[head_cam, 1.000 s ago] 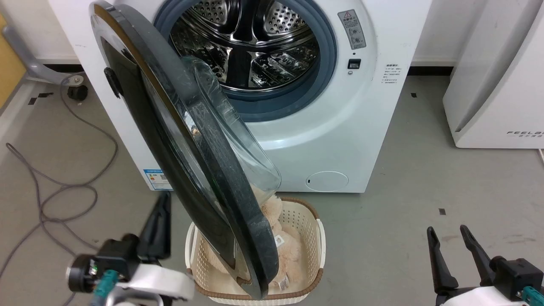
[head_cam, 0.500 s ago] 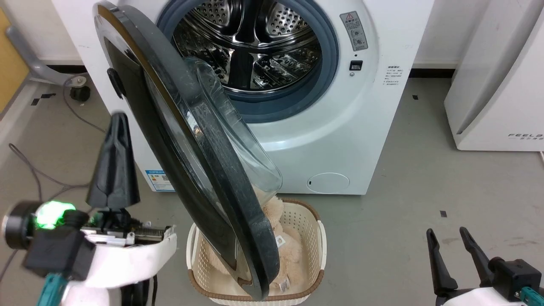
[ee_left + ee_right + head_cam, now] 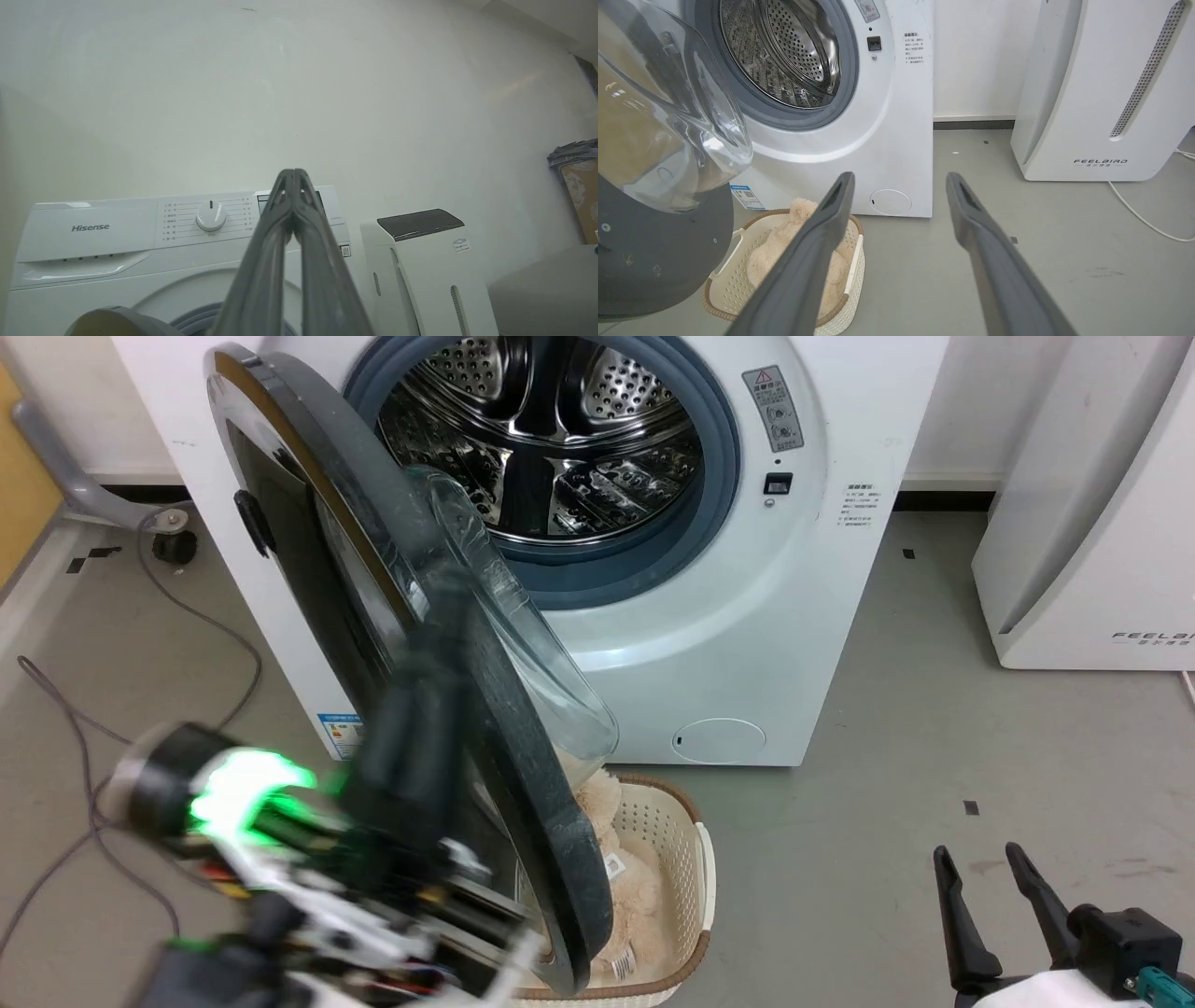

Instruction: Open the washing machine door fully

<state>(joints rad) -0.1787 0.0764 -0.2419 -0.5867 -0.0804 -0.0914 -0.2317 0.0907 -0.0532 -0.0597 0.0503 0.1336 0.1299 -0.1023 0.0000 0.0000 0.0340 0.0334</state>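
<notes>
The washing machine door (image 3: 532,784), judged stiff and heavy, was best pushed at its rim. The left end effector (image 3: 293,173) was clenched empty and the right end effector (image 3: 900,177) was released.

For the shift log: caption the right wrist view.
Open right gripper above the floor, facing the washer with its door part-open over a basket.

Washing machine (image 3: 140,270) reads Hisense — white unit (image 3: 1087,93), FEELBIRD.

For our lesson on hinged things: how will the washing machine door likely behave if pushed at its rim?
The washing machine door, a rigid disc, should probably swing rather than flex. Its thick glass bowl suggests heaviness. Its glossy face may be slippery.
</notes>
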